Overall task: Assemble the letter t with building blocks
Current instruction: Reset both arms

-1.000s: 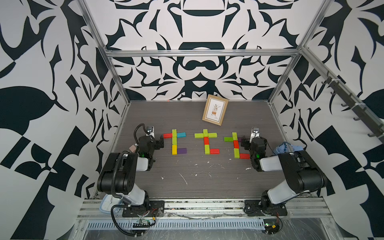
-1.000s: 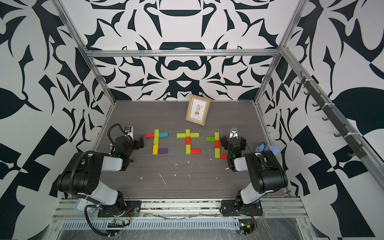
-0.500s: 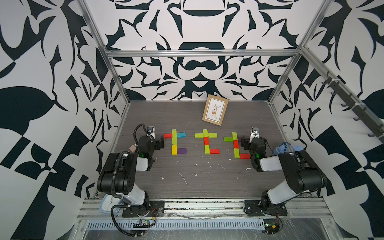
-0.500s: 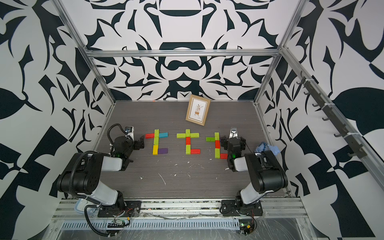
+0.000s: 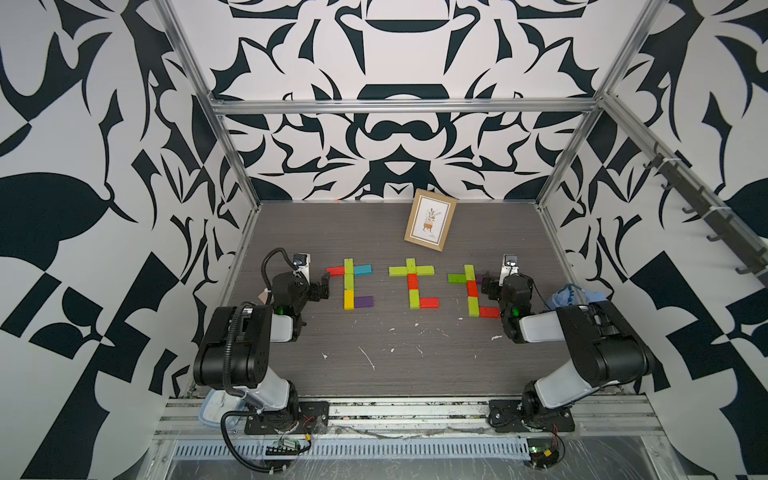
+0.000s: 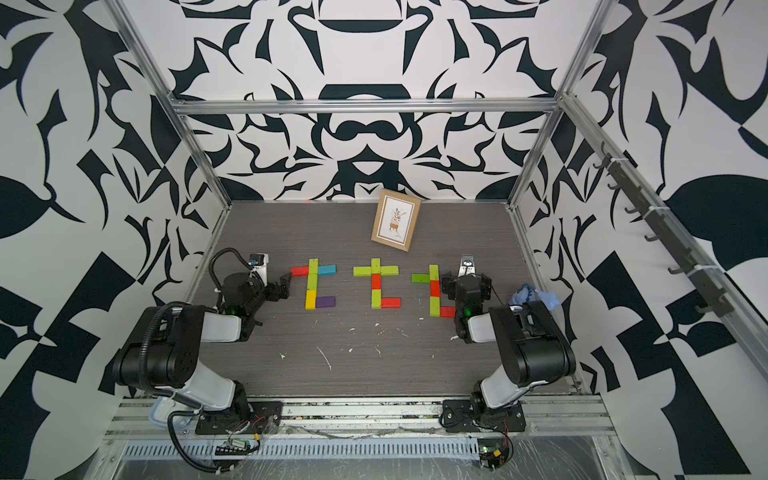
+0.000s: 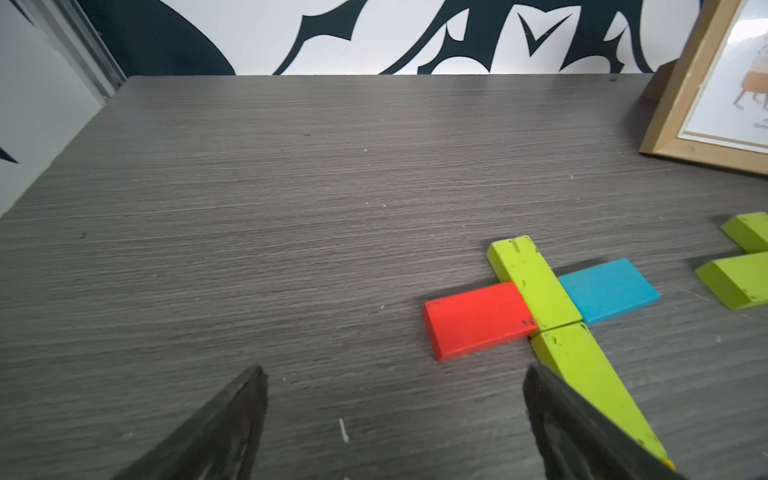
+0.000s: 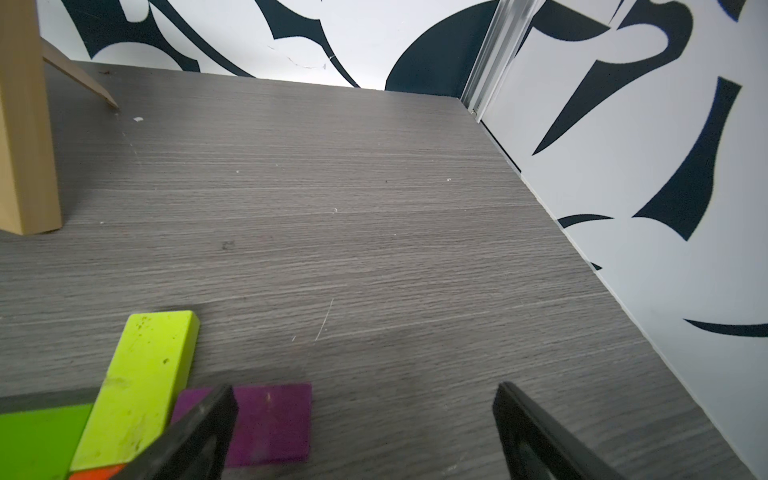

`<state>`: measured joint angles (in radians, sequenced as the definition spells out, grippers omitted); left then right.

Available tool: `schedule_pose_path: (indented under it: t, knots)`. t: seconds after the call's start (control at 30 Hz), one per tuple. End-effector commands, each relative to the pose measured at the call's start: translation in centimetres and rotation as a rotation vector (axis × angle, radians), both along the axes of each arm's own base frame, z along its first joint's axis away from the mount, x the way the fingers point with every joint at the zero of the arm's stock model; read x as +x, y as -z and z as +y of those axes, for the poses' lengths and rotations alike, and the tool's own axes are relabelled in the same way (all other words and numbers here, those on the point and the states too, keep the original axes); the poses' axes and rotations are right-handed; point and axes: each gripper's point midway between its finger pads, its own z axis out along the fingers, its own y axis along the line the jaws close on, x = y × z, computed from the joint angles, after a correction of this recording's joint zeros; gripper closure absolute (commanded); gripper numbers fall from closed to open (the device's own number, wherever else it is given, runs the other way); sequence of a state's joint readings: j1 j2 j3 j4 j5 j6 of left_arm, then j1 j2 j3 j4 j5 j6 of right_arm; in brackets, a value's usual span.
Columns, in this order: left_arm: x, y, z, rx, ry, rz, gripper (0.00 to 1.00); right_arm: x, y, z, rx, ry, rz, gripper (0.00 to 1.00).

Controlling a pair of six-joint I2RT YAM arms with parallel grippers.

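The building blocks (image 5: 411, 286) are flat, matte rectangles with scuffed paint. They lie in three small t shapes in a row across the grey wood-grain surface (image 5: 395, 353). The left end effector (image 7: 394, 374) stands released and empty, just beside the red block (image 7: 473, 320) of the nearest t. The right end effector (image 8: 363, 388) is likewise spread wide and empty; one finger overlaps a purple block (image 8: 274, 424), and whether they touch cannot be told. Behind leans a light wooden picture frame (image 5: 430, 220); the caption on its print is too small to read.

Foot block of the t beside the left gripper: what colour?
Purple foot block, clearest in a top view.
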<state>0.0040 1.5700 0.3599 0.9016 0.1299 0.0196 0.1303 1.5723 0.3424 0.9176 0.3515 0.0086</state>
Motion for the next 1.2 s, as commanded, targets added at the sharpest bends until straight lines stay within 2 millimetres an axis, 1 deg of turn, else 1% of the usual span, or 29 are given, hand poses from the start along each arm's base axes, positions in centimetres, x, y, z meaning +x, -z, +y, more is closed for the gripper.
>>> schedule_pose_path:
  t: [0.0,0.07,0.7,0.77,0.83,0.9,0.93,0.97,1.0,1.03,1.1,1.13,1.17]
  knots:
    - [0.2,-1.2,-0.3,-0.027,0.026,-0.043,0.0,0.3,-1.1,-0.1,0.012,0.008,-0.042,0.01]
    - [0.5,-1.1,-0.3,-0.027,0.025,-0.027,0.0,0.3,-1.1,-0.1,0.013,0.007,-0.042,0.01]
    - [0.5,-1.1,0.0,-0.018,0.004,-0.031,0.0,0.3,-1.0,-0.1,0.012,0.007,-0.041,0.01]
    - [0.6,-1.1,2.4,-0.016,-0.154,-0.034,0.0,0.3,-1.0,-0.1,0.012,0.008,-0.041,0.01]
    - [-0.1,-1.3,4.7,0.027,-0.343,-0.061,0.0,0.3,-1.1,-0.1,0.011,0.007,-0.043,0.01]
    - [0.1,-1.5,4.3,0.046,-0.328,-0.082,0.0,0.3,-1.0,-0.1,0.011,0.007,-0.041,0.01]
    - [0.4,-1.3,3.1,0.047,-0.253,-0.074,0.0,0.3,-1.0,-0.1,0.01,0.007,-0.039,0.01]
    - [0.6,-1.0,0.8,0.054,-0.111,-0.05,0.0,0.3,-1.0,-0.1,0.011,0.007,-0.04,0.01]
    - [0.6,-1.0,-0.8,0.06,-0.006,-0.032,0.0,0.3,-1.0,-0.1,0.011,0.007,-0.041,0.01]
    - [0.2,-0.9,-0.6,0.044,-0.008,-0.025,0.0,0.3,-1.1,-0.1,0.013,0.006,-0.043,0.01]
    - [0.6,-1.1,1.4,0.037,-0.131,-0.044,0.0,0.3,-1.0,-0.1,0.012,0.007,-0.04,0.01]
    - [0.8,-1.1,1.9,0.045,-0.163,-0.051,0.0,0.3,-1.0,-0.1,0.012,0.006,-0.041,0.01]
    - [0.8,-1.0,1.8,0.039,-0.16,-0.038,0.0,0.3,-1.0,-0.1,0.011,0.007,-0.041,0.01]
